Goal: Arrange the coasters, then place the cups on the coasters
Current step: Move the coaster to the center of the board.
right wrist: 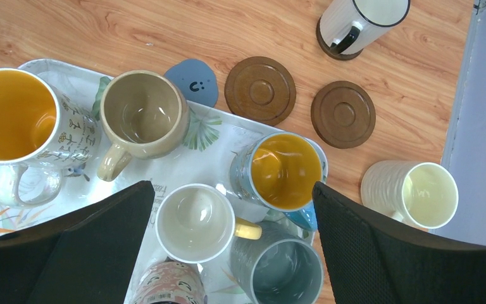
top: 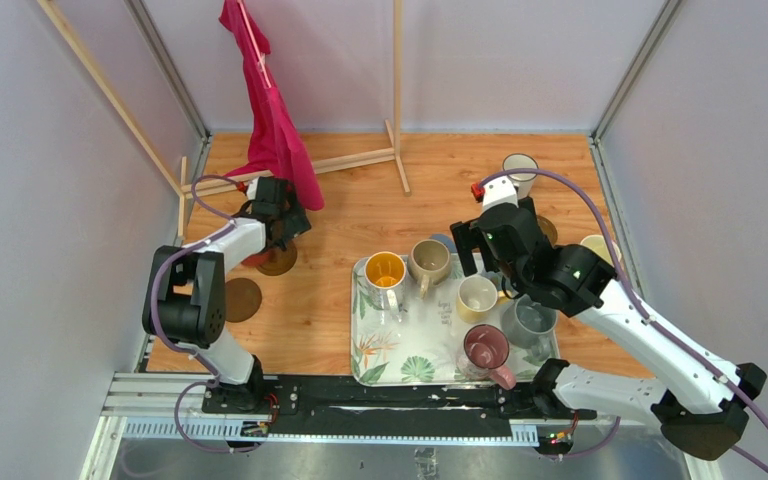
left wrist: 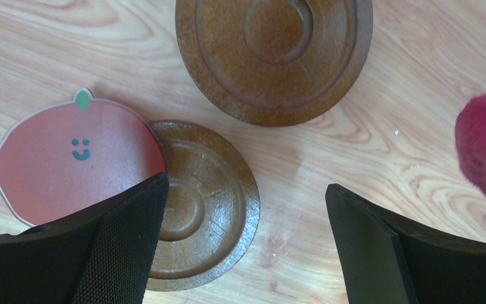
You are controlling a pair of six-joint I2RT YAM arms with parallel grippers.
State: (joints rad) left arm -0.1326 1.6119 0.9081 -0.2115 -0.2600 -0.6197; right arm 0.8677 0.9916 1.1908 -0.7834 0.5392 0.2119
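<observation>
Just now the left gripper (left wrist: 245, 244) hangs wide open and empty over the table (left wrist: 367, 158), low above three coasters. The red coaster (left wrist: 69, 161), with a small smiley on it, laps its edge over one brown coaster (left wrist: 205, 209); a second brown one (left wrist: 272, 57) lies just beyond, apart from both. A fourth coaster (top: 243, 298) sits nearer the arm's base. A red cloth (top: 272, 120) hangs from a wooden frame (top: 397, 80) close by.

Over on the right, the right gripper (right wrist: 233, 209) is also spread wide, gripping nothing, above the leaf-patterned tray (right wrist: 38, 62). Standing upright on the tray are the orange mug (right wrist: 12, 117), beige mug (right wrist: 142, 114), small cream mug (right wrist: 193, 221), grey mug (right wrist: 278, 269) and pink mug (right wrist: 168, 285) — with the blue mug (right wrist: 285, 171), yellow inside, at the tray's edge.

Off the tray, the grey-blue coaster (right wrist: 193, 79) lies against its far rim, and two bare brown coasters (right wrist: 259, 90) rest beside it on the wood. Further back the white mug (right wrist: 361, 22) already stands on a brown coaster, while the ribbed mug (right wrist: 411, 193) sits on bare wood near the wall — no coaster under it
</observation>
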